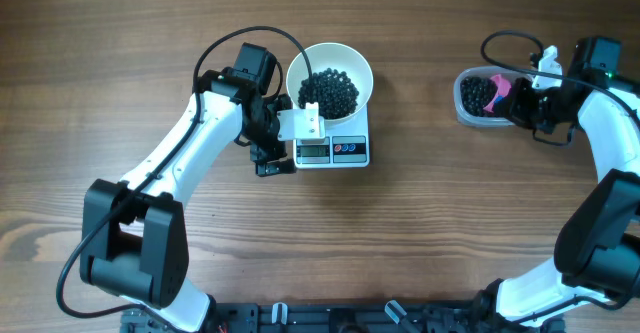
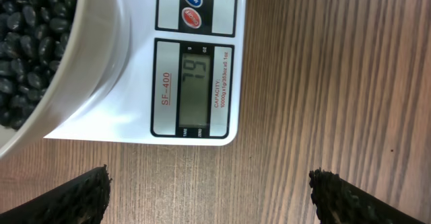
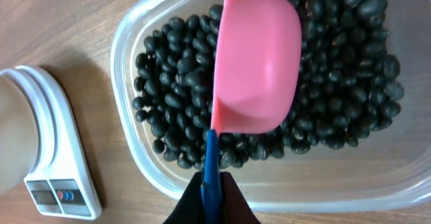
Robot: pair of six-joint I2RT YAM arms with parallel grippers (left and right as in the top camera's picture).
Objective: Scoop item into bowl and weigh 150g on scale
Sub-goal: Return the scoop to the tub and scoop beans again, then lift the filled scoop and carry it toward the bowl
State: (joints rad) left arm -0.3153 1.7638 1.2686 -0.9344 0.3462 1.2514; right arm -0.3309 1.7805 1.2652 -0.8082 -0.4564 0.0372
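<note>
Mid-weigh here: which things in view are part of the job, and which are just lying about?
In the job: black beans, white bowl, scale, clear tub, pink scoop gripped by the right end effector, open left end effector.
Not in the job: black cable, wooden table.

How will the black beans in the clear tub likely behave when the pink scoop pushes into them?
The beans look small, round and glossy, so they probably roll and slide aside rather than pack. Lying loose in the tub, some may well tumble off the scoop if it tilts.
</note>
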